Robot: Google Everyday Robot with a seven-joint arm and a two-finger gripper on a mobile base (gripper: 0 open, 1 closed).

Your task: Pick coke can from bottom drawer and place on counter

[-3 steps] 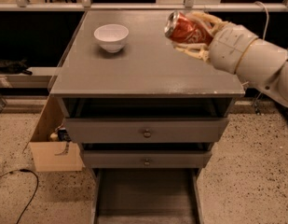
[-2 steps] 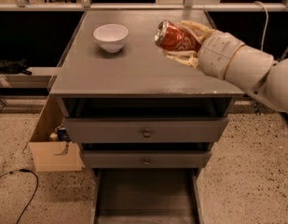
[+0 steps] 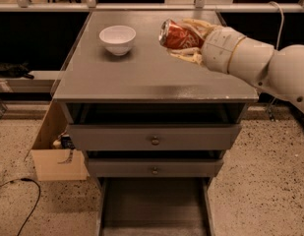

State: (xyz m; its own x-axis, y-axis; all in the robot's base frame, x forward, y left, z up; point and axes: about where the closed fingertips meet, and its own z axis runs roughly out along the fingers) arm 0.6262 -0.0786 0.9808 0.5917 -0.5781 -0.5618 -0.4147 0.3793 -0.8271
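Camera view: my gripper [image 3: 185, 41] pinches the coke can [image 3: 177, 34] between its pale fingers, the can tipped sideways with its silver top toward the white bowl [image 3: 117, 38], held above the right part of the counter [image 3: 141, 77] and, as far as I can tell, not resting on it. Over the last second I have carried it leftward, in from the counter's right edge, while the bottom drawer [image 3: 154, 205] stands open with no can inside. I judge the pick done; lowering, righting and release remain.
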